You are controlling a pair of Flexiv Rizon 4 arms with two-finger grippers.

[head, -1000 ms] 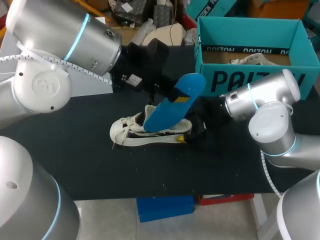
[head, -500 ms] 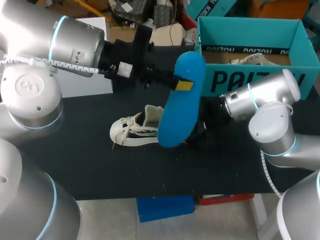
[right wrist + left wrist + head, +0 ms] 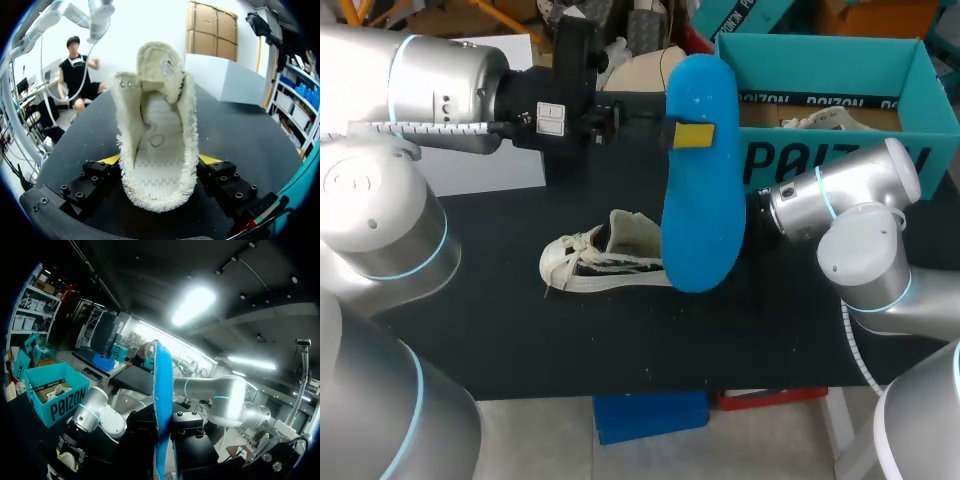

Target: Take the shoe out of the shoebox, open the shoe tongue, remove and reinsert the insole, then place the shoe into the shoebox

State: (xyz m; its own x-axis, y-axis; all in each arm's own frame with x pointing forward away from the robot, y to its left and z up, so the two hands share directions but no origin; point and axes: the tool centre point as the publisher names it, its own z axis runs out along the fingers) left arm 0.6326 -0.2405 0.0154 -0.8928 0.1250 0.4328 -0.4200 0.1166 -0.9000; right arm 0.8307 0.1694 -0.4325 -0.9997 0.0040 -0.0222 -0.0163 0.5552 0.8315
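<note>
While your left gripper (image 3: 682, 133) clamps the blue insole (image 3: 702, 200) aloft, your right gripper (image 3: 159, 161) pinches the cream, frayed-edged shoe (image 3: 603, 262) mid-table (image 3: 470, 320), tongue open.

Ceiling strip lights (image 3: 192, 305) flared with hard glare in the left wrist view, and the room around the insole (image 3: 162, 415) lay clearly lit. Bright, even light covered the shoe (image 3: 155, 150). Soft highlights sat on the left arm (image 3: 440, 75).

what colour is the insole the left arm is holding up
Bright blue. The insole shows best in the head view.
</note>
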